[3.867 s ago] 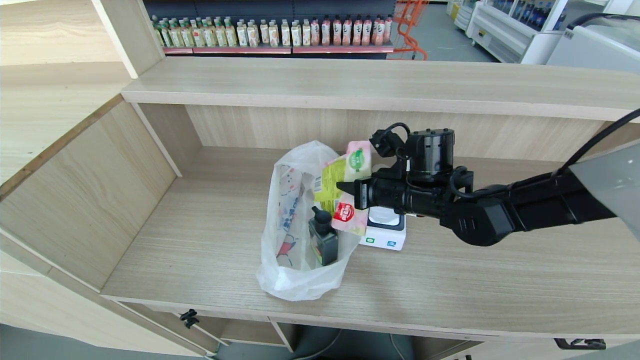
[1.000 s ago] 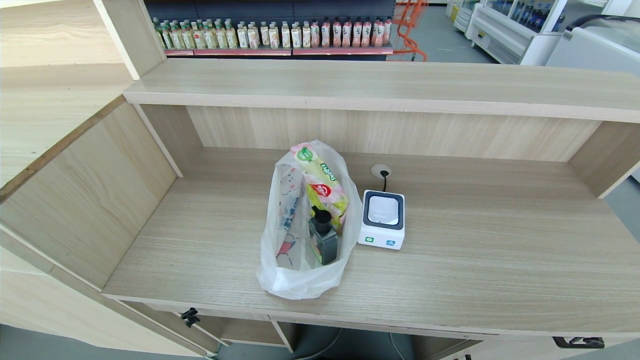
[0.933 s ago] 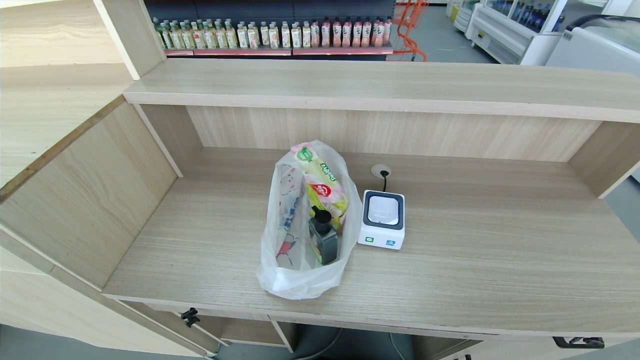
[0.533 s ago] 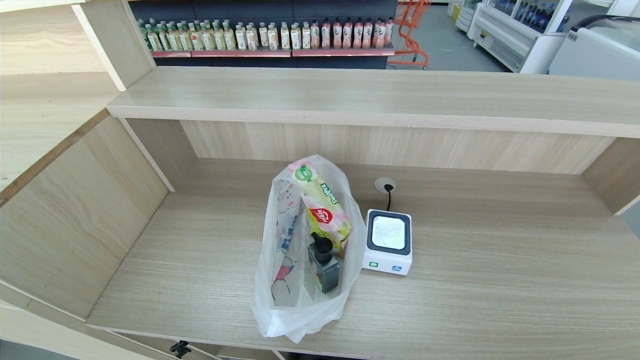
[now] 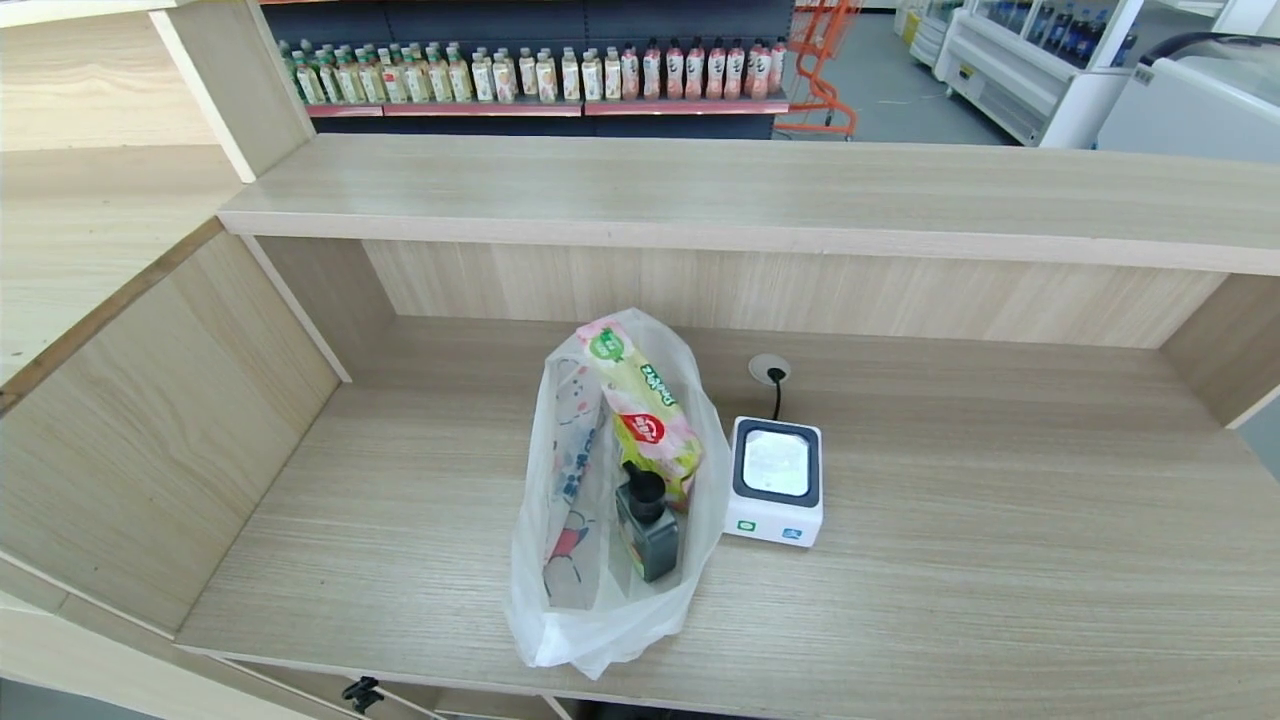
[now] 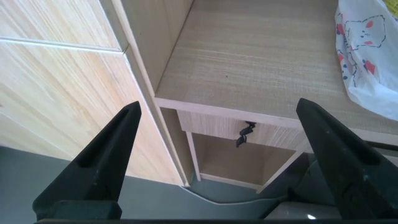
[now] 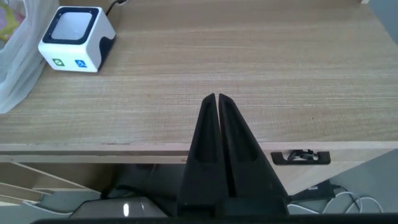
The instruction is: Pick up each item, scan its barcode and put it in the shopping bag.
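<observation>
Head view is showing the bag point(image 5: 600, 600) standing mid-counter point(image 5: 1000, 560), snack pack point(image 5: 645, 415) and bottle point(image 5: 648, 520) sitting inside it, scanner point(image 5: 775, 480) just right of it. Left gripper point(image 6: 219, 106) is hanging wide open and empty off the near left corner. Right gripper point(image 7: 216, 98) is pressed together, gripping nothing, over the near edge. I'm seeing no loose item, so bagging looks finished. Next move, I'd say, is checking for anything unscanned.

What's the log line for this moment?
items: snack packet and dark bottle in shopping bag | scanner: beside bag on counter | left end effector: open | right end effector: shut, empty
</observation>
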`<state>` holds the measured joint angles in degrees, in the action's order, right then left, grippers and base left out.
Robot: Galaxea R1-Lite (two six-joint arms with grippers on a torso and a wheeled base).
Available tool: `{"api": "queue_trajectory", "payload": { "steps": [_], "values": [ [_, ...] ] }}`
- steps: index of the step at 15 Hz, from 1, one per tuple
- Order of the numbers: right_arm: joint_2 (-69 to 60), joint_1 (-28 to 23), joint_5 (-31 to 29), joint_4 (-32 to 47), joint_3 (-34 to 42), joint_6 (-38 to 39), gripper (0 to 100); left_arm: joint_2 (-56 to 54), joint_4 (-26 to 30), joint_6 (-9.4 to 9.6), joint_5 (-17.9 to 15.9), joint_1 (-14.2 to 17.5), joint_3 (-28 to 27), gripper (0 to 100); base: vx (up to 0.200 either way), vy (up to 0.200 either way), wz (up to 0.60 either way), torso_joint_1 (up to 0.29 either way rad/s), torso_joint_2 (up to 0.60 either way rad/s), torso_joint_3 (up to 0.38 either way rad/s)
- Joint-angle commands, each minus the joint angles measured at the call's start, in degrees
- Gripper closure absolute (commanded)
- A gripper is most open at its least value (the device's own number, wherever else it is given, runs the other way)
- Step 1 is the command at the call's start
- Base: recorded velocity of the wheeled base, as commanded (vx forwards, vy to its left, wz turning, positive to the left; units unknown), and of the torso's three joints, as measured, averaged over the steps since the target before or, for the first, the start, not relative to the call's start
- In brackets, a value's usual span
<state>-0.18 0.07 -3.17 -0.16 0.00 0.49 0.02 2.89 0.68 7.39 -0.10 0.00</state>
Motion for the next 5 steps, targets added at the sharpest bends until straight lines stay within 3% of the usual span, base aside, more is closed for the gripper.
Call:
{"api": "queue_trajectory", "payload": {
  "steps": [1, 5],
  "values": [
    [0.2, 0.0, 0.0, 0.0, 0.0, 0.0, 100, 0.0, 0.0, 0.02, 0.0, 0.0, 0.0, 0, 0.0, 0.0, 0.0, 0.0, 0.0, 0.0],
    [0.2, 0.0, 0.0, 0.0, 0.0, -0.1, 100, 0.0, 0.0, 0.02, 0.0, 0.0, 0.0, 0, 0.0, 0.0, 0.0, 0.0, 0.0, 0.0]
  ]
}}
